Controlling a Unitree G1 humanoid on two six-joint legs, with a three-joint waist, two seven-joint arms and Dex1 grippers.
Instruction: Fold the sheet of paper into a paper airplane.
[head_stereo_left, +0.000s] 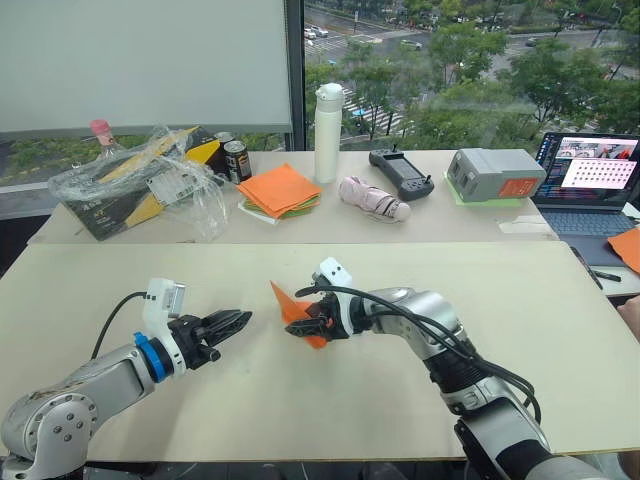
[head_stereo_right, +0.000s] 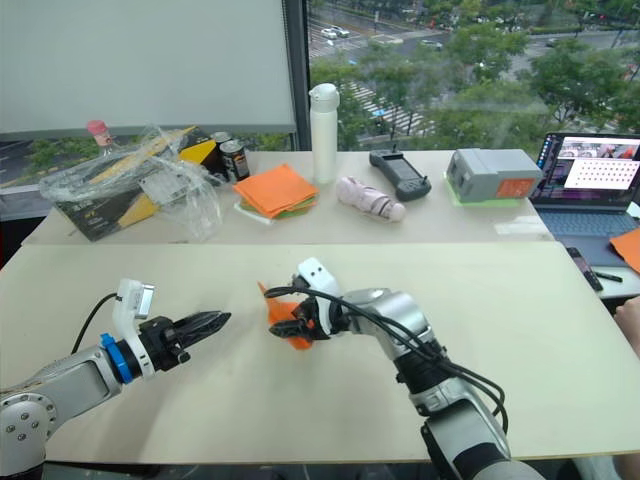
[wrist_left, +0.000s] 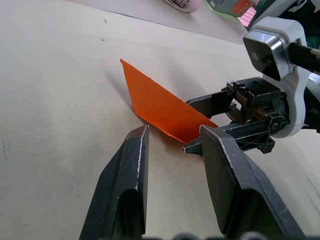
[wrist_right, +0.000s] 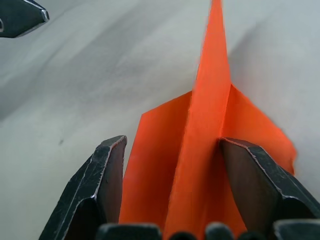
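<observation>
The right claw straddles the folded paper airplane mid-surface, fingers parted around its raised keel to steady it; the left claw waits nearby, narrowly open.

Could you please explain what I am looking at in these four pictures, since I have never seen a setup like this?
This is a humanoid robot with two arms, each ending in two black fingers. The two wide pictures come from a stereo camera on its head, looking down over a pale table. The other two come from cameras on its wrists, looking along each arm's own fingers.

The right gripper has its fingers open around a folded paper airplane of bright orange paper; its centre ridge stands between them in the right wrist view. The left gripper sits close by, open and holding nothing.

On the farther table lie a pile of orange and green sheets, a white bottle, a handheld controller, a grey box and a laptop.
</observation>
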